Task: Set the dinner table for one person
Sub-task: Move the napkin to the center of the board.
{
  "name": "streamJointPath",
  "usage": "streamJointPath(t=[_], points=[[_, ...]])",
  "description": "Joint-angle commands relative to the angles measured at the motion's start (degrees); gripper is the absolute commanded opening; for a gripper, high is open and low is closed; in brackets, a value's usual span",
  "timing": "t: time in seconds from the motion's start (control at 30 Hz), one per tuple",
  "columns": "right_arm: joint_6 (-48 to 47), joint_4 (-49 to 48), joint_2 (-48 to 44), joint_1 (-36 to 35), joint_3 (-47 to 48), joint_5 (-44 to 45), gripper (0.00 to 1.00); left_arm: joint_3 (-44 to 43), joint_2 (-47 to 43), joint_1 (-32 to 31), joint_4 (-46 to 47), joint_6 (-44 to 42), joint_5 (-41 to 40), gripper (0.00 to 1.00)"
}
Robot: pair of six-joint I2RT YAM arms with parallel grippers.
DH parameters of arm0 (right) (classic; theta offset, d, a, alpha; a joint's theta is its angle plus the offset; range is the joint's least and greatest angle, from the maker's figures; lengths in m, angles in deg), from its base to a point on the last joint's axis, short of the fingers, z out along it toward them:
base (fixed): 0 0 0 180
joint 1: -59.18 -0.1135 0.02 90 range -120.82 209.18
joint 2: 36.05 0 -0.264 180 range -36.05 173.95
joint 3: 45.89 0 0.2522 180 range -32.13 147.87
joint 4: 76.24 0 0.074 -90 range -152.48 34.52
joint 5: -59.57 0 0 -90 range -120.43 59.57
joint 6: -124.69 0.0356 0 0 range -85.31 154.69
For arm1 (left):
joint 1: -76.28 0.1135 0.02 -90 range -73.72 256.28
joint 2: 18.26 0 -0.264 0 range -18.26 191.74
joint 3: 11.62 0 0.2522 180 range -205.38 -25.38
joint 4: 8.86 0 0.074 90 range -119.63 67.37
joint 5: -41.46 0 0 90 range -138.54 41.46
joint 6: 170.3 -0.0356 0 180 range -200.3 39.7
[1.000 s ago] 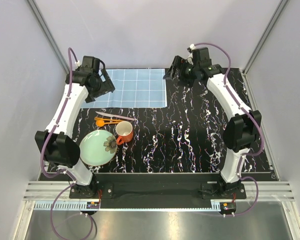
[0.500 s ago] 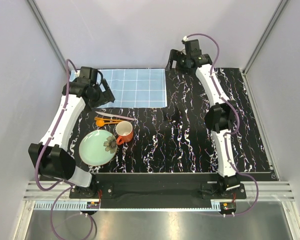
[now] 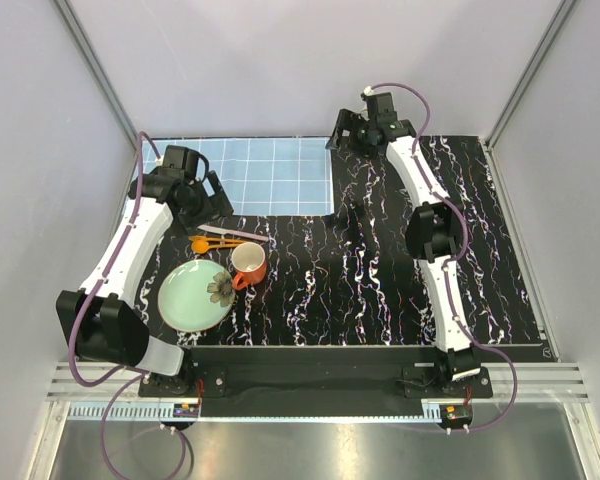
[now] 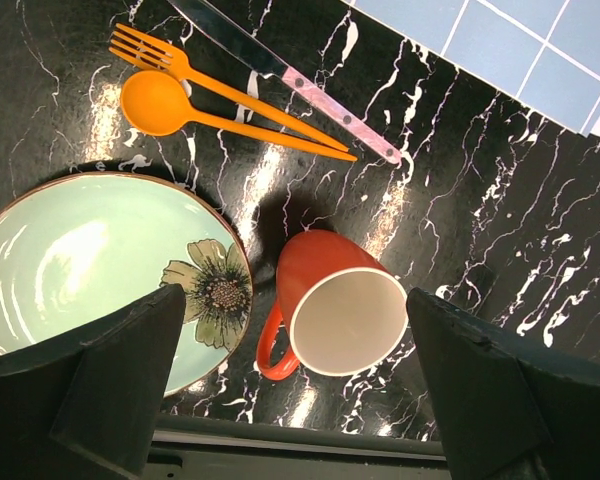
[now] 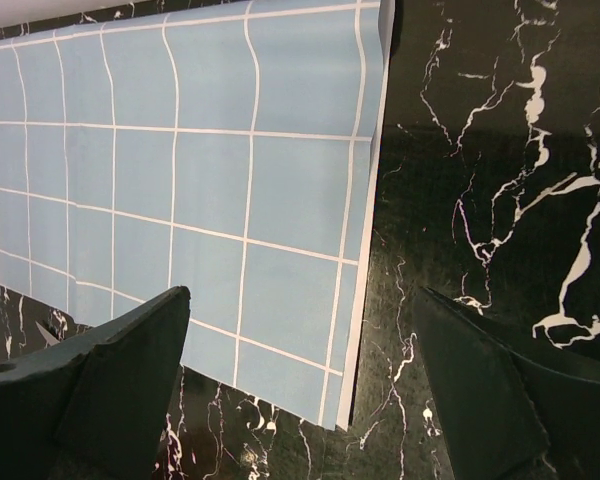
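Beneath the thin, gridded blue placemat [image 5: 180,200], the glossy black, white-veined dinner table [image 5: 500,150] is lying flat. Beside the placemat, the left gripper [image 4: 300,395] and the right gripper [image 5: 300,400] are hovering with jaws spread wide, holding nothing.

The left arm [image 3: 130,240] and the right arm [image 3: 450,300] are built alike: slim white links joined by bulky black joint housings [image 3: 432,230]. A thin purple cable [image 3: 412,88] runs along each arm, looping free near the wrist and at the foot. The bases [image 3: 450,378] are black and stand on a black mounting strip [image 3: 310,378] along the near edge of the dinner table [image 3: 380,290]. The fingers [image 4: 120,380] are matte black, angular wedges.
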Motion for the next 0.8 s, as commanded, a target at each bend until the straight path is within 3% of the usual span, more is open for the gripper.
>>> streamJointPath(t=[0.0,0.77], points=[[2.2,-2.6,1.1,0.2,-0.9,-3.3,1.00,-1.0,-2.8,-0.3,1.7,1.1,1.2,0.99],[6.9,-3.5,10.0,0.3,-0.1,-10.1,0.98,-0.7,-5.0,-0.4,0.9,2.4,1.4,0.99]])
